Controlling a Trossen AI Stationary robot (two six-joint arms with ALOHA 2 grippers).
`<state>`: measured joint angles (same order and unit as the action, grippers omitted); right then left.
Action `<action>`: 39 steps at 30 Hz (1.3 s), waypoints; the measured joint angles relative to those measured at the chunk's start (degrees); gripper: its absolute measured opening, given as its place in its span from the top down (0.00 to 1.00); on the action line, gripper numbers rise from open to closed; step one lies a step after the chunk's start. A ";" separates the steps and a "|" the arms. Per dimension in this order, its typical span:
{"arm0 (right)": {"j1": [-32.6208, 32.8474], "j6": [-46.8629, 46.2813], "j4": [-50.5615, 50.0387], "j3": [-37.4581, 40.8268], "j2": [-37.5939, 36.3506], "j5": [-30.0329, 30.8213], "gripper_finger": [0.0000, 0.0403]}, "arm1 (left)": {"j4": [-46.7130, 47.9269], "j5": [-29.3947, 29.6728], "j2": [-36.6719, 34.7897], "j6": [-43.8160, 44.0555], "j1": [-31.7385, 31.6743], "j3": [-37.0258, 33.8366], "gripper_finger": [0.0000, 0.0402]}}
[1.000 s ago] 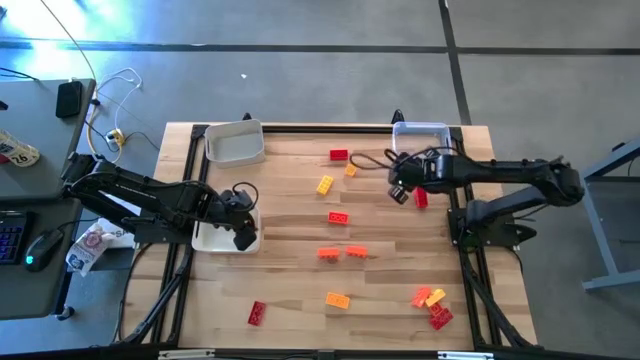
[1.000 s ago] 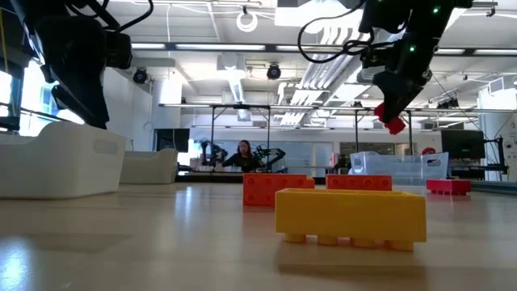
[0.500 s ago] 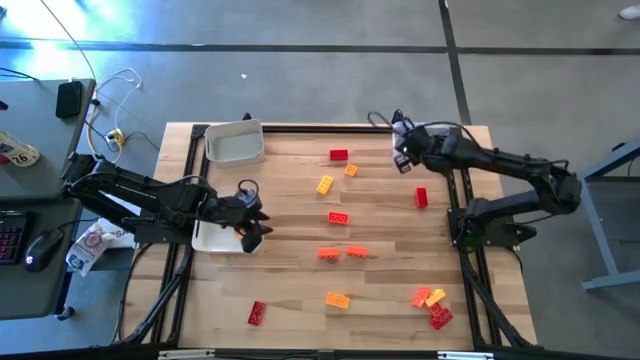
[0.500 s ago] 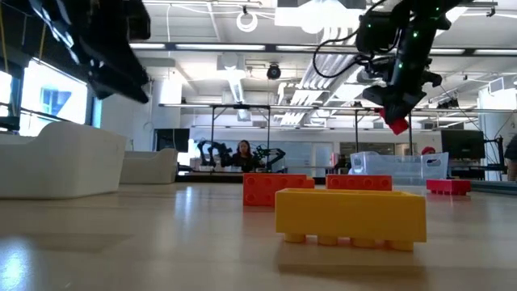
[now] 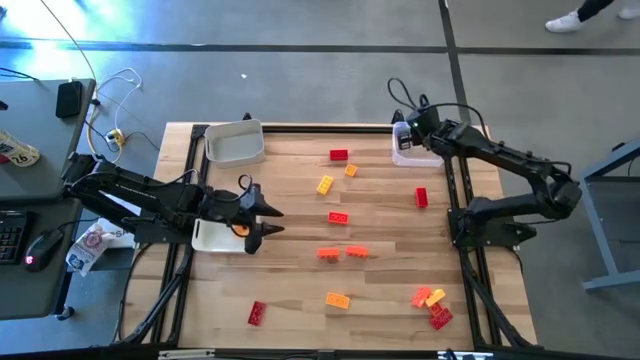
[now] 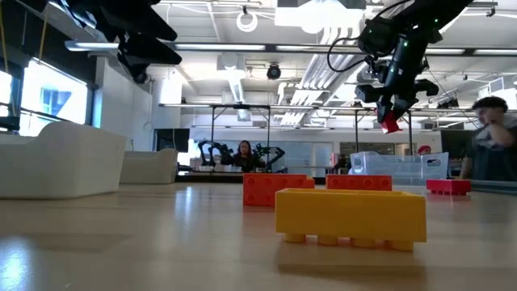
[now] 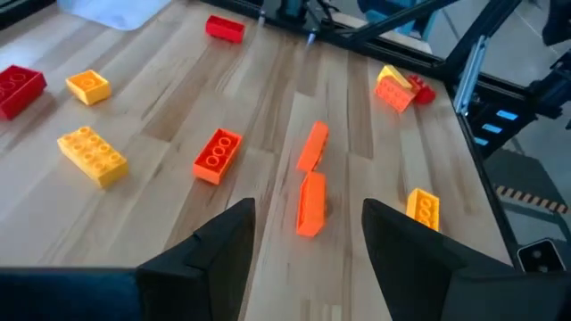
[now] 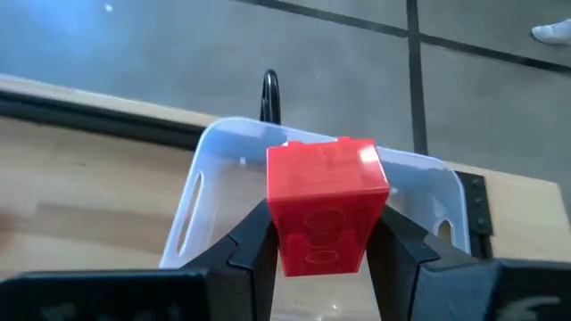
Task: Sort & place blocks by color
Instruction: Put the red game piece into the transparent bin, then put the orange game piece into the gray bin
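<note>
Our right claw (image 8: 319,245) is pinching a red studded plastic brick (image 8: 326,214) over the clear rectangular tray (image 8: 428,192); left claw (image 7: 308,241) is hanging spread; probably a dozen bricks are waiting on the wooden worktop (image 5: 290,260).

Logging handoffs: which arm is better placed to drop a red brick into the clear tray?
Right. Its end effector already grips a red brick above the clear tray; the left end effector is open and empty across the table.
</note>
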<state>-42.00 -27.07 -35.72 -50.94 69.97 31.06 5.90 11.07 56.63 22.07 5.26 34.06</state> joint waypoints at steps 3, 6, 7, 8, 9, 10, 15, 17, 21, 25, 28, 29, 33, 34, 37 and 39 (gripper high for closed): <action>-0.06 0.38 0.83 1.07 1.99 0.11 0.72 | 0.02 -0.24 0.87 -0.84 0.07 -0.01 0.51; -0.24 1.27 0.73 1.23 4.56 0.18 0.72 | -0.16 -0.24 2.46 -1.28 0.06 0.00 0.51; -0.38 1.62 0.84 1.23 5.45 0.05 0.72 | -0.29 -0.23 3.05 -1.28 0.04 0.00 0.51; -0.39 1.64 0.80 1.23 6.45 -0.02 0.72 | -0.96 -0.23 3.69 -1.28 0.04 0.00 0.51; -0.39 1.66 0.82 1.23 7.37 -0.02 0.72 | -1.68 -0.24 4.36 -1.28 0.04 0.00 0.51; -0.41 1.70 0.82 1.23 8.20 -0.02 0.72 | -2.28 -0.22 5.15 -1.30 0.04 0.00 0.51; -0.39 2.05 0.84 1.23 12.04 -0.23 0.72 | -5.94 -1.83 8.99 -1.82 0.04 0.00 0.51; -0.39 2.22 0.91 1.23 13.21 -0.29 0.72 | -7.31 -3.23 10.55 -2.75 0.04 0.00 0.51; -0.39 4.47 1.29 1.21 14.44 -1.56 0.70 | -10.40 -4.89 13.22 -3.39 0.04 0.00 0.51; -0.84 6.63 2.27 1.20 14.56 -6.05 0.67 | -10.81 -5.76 15.62 -4.19 0.04 0.74 0.51; -1.48 8.01 2.70 1.20 14.56 -9.00 0.63 | -10.82 -6.56 17.25 -5.65 0.04 2.82 0.51; -1.55 8.04 2.71 1.20 14.56 -9.30 0.61 | -10.70 -6.56 18.02 -6.31 0.04 3.86 0.51; -1.59 8.04 2.64 1.20 14.56 -8.96 0.54 | -8.15 -6.54 20.41 -9.21 0.04 8.07 0.51; -1.59 7.87 2.68 1.20 14.56 -8.60 0.53 | -7.16 -6.53 20.88 -9.89 0.03 9.06 0.51; -1.57 7.59 2.63 1.20 14.46 -7.62 0.49 | -4.18 -5.91 22.98 -11.45 0.00 11.69 0.51; -1.57 7.63 2.62 1.20 14.36 -7.61 0.48 | -2.72 -5.82 24.10 -11.79 0.00 13.03 0.51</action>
<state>-43.57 -19.44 -33.10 -49.74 84.33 23.45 3.18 5.25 80.73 10.28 5.26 47.09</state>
